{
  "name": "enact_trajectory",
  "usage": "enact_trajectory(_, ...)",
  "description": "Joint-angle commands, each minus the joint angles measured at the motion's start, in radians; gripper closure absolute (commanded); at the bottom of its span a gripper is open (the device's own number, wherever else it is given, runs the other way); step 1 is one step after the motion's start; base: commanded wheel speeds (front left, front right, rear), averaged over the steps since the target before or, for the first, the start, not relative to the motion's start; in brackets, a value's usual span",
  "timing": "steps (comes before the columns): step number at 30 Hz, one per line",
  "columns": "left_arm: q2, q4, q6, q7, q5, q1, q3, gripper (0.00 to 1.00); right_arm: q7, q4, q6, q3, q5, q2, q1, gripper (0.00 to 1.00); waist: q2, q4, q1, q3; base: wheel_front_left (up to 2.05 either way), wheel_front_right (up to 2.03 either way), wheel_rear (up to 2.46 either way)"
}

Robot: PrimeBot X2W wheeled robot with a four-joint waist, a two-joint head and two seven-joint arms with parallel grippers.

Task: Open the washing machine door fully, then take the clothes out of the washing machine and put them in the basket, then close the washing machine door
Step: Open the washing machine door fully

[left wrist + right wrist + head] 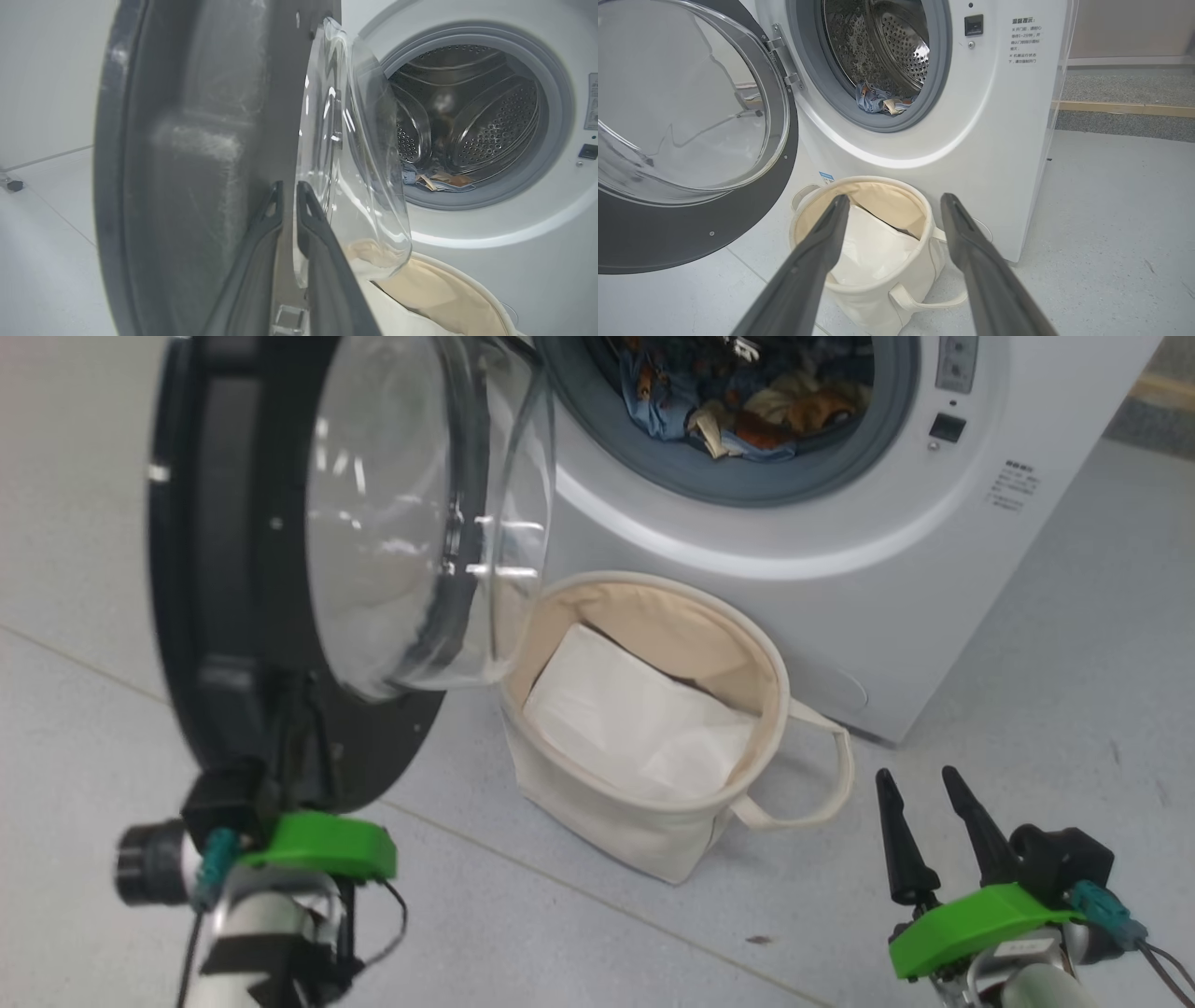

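The washing machine door point(233, 569) stands swung out to the left of the white washing machine point(840, 616). My left gripper point(289, 186) is at the door's lower edge, fingers close together with nothing pinched between them. In the head view its green wrist mount point(322, 845) shows, below the door. The clothes point(747, 411), blue with orange print, lie in the bottom of the drum point(882, 100). The cream basket point(653, 583) sits on the floor before the machine. My right gripper point(917, 779) hangs open and holds nothing, right of the basket point(878, 179).
A flat white sheet point(635, 719) lies inside the basket. The door's glass bowl point(420, 523) overhangs the basket's left rim. Pale grey floor point(1074, 663) spreads right of the machine. A carpeted strip with a wooden edge point(1125, 108) runs behind.
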Motion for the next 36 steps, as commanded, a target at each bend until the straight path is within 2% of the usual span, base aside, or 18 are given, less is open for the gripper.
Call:
enact_trajectory(1, 0.033, -0.001, 0.0, 0.004, 0.0, -0.038, 0.049, 0.85, -0.012, -0.034, 0.001, 0.023, 0.0, -0.013, -0.027, 0.0, -0.0001, -0.004, 0.0, 0.014, 0.0, 0.0, 0.0)
enact_trajectory(10, 0.075, 0.067, 0.01, 0.004, -0.026, -0.143, 0.157, 0.85, -0.012, -0.057, 0.001, 0.03, 0.0, -0.069, -0.057, 0.0, -0.0001, -0.011, 0.0, 0.106, 0.0, 0.0, 0.0)
enact_trajectory(21, 0.093, 0.144, 0.02, 0.004, -0.061, -0.224, 0.329, 0.84, -0.012, -0.085, 0.001, 0.034, 0.012, -0.131, -0.084, 0.0, -0.0001, -0.011, 0.0, 0.191, 0.0, 0.0, 0.0)
enact_trajectory(25, 0.101, 0.169, 0.016, 0.004, -0.062, -0.245, 0.384, 0.87, -0.012, -0.091, 0.001, 0.028, 0.015, -0.15, -0.085, 0.0, -0.0001, -0.009, 0.0, 0.205, 0.0, 0.0, 0.0)
enact_trajectory(30, 0.088, 0.171, 0.001, 0.004, -0.051, -0.256, 0.432, 0.85, -0.012, -0.093, 0.001, 0.024, 0.019, -0.163, -0.081, 0.0, -0.0001, -0.004, 0.0, 0.21, 0.0, 0.0, 0.0)
enact_trajectory(36, 0.052, 0.148, -0.025, 0.004, -0.004, -0.239, 0.427, 0.83, -0.012, -0.094, 0.001, 0.03, 0.022, -0.156, -0.086, 0.0, -0.0001, 0.0, 0.0, 0.195, 0.0, 0.0, 0.0)
